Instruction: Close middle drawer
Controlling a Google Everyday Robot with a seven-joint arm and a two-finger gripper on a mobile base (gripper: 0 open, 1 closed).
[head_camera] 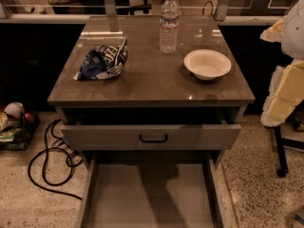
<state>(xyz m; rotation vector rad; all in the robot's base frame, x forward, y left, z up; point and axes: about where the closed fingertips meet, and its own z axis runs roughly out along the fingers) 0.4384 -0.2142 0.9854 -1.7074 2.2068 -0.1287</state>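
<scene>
The middle drawer [151, 194] is pulled far out towards me. Its long, shallow, plain tray interior fills the bottom of the view, and its front and handle lie beyond the bottom edge. Above it, the top drawer [190, 137] with a black bar handle [153, 138] stands slightly open under the counter. The lowest drawer is hidden. Cream and white parts of my arm [285, 87] show at the right edge. The gripper is partly in view.
On the grey-brown cabinet top [147, 87] are a water bottle [169, 23], a white bowl [207, 64] and a crumpled blue snack bag [103, 60]. A black cable [47, 160] loops on the floor at the left. A black stand leg [280, 151] is on the right.
</scene>
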